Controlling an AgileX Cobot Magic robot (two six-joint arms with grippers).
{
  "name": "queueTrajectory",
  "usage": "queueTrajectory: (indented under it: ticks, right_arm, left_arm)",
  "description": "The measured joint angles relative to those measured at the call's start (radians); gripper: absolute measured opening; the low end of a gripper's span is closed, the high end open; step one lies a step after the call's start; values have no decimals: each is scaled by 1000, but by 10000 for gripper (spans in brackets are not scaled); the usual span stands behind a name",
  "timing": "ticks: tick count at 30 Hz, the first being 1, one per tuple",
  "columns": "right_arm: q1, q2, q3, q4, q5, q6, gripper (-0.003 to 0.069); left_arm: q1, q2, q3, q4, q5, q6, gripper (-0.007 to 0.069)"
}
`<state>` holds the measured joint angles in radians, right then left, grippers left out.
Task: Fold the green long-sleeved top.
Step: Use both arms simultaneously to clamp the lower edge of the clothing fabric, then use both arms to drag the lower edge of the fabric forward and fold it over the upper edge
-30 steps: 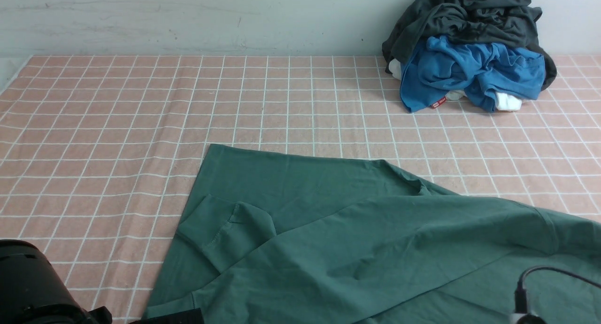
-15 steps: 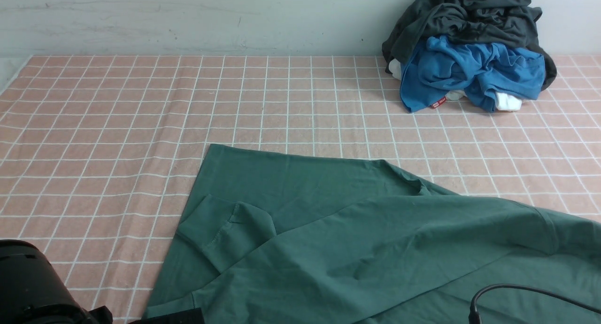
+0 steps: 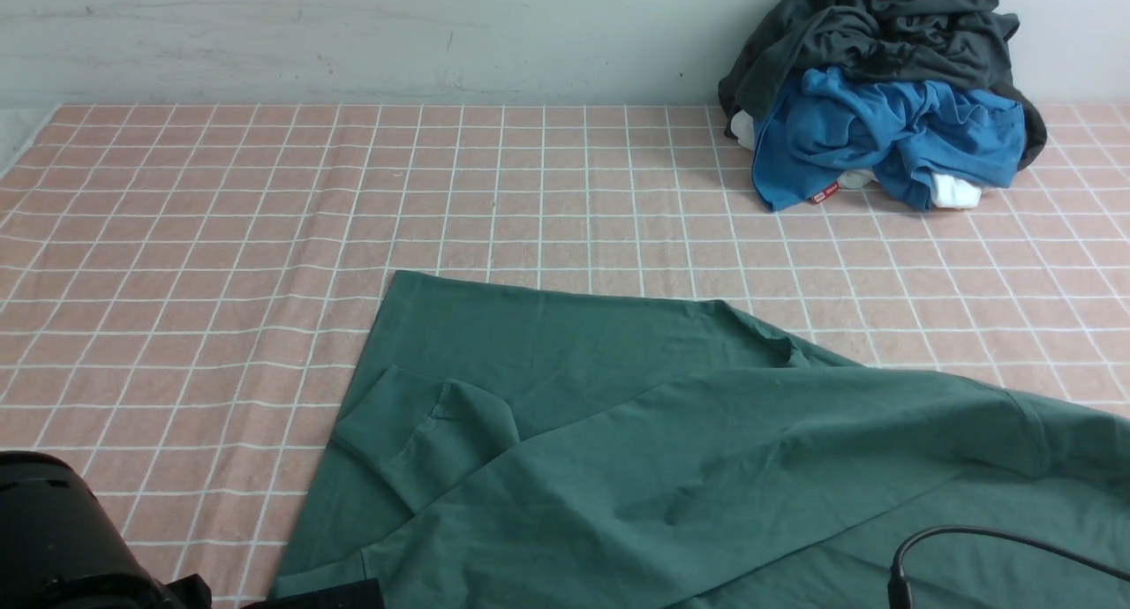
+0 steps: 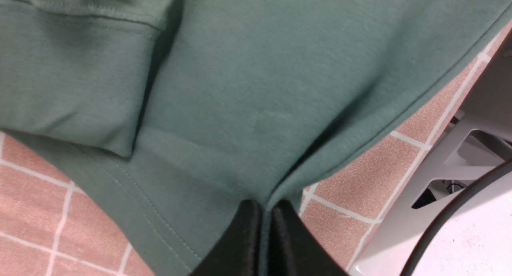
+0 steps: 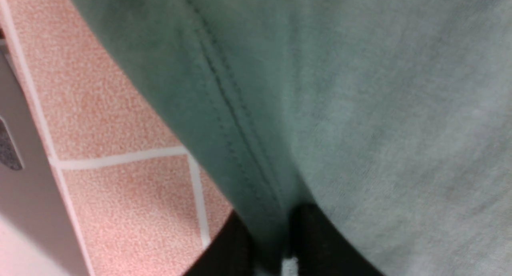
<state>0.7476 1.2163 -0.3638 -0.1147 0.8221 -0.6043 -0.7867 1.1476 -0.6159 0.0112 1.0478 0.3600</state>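
Showing the left jaws clenched and the right jaws still closing on the green long-sleeved top (image 3: 671, 450): the left jaws meet tip to tip over a stitched edge beside a ribbed cuff (image 4: 72, 80), and the right jaws straddle a fold along a seam, with cloth filling the gap. The top lies spread on the pink checked desk (image 3: 177, 238), nearer the robot than the heap of clothes (image 3: 883, 88) and well apart from it. Its long axis runs side to side, with one sleeve folded onto the body. Of the arms, only a black housing (image 3: 53, 538) far left of the heap and a cable (image 3: 898, 587) show, both low at the near edge.
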Motion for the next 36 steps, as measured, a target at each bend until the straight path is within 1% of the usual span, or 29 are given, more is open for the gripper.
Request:
queueTrajectory:
  ticks: [2,3,6,7,10,12,15,16,18,19,20,21,22,23,24,25,28,29,30,33,36]
  right_arm:
    - [0,0,-20,-3,19,0,34]
    - [0,-1,-30,-9,36,0,23]
    - [0,-6,-94,-40,106,0,18]
    - [-1,-11,-145,-72,157,1,17]
    - [-36,-12,-270,-110,247,8,17]
    - [-94,-11,-348,-110,276,5,17]
    - [-203,3,-479,-65,292,-38,17]
    - [-238,17,-513,-37,296,-54,17]
    - [-344,68,-604,39,306,-102,17]
    - [-352,73,-620,46,307,-110,17]
    - [-416,123,-685,103,314,-142,17]
    - [-451,159,-726,135,321,-160,17]
    - [-465,173,-734,148,322,-160,17]
    - [-511,234,-799,190,332,-188,17]
    - [-516,242,-807,190,334,-190,17]
    - [-554,304,-872,219,349,-202,17]
    - [-608,414,-982,235,373,-209,17]
    - [-608,421,-988,236,373,-209,17]
    - [-631,475,-1041,238,377,-209,17]
    - [-653,563,-1105,240,372,-209,17]
    - [-662,622,-1146,240,355,-209,17]
  left_arm:
    - [0,0,0,18,-1,-15,6]
    - [0,0,0,26,-1,-17,6]
    - [9,0,-5,45,0,-19,6]
    - [22,0,-19,52,4,-19,6]
    - [89,0,-85,60,13,-19,7]
    - [155,8,-151,60,16,-13,8]
    - [257,50,-254,60,18,20,9]
    - [291,77,-298,59,18,37,9]
    - [358,155,-408,44,19,68,11]
    - [368,171,-417,43,20,73,11]
    - [398,234,-483,36,21,86,12]
    - [414,291,-541,34,22,91,15]
    - [418,291,-551,34,22,91,15]
    - [440,380,-635,35,27,99,17]
    - [440,389,-646,35,27,99,17]
    - [453,457,-735,39,35,106,17]
    - [470,594,-901,43,66,122,17]
    - [471,602,-911,43,67,122,17]
    - [478,675,-990,43,82,126,17]
    - [489,774,-1114,55,84,127,17]
    - [499,853,-1196,68,84,127,17]
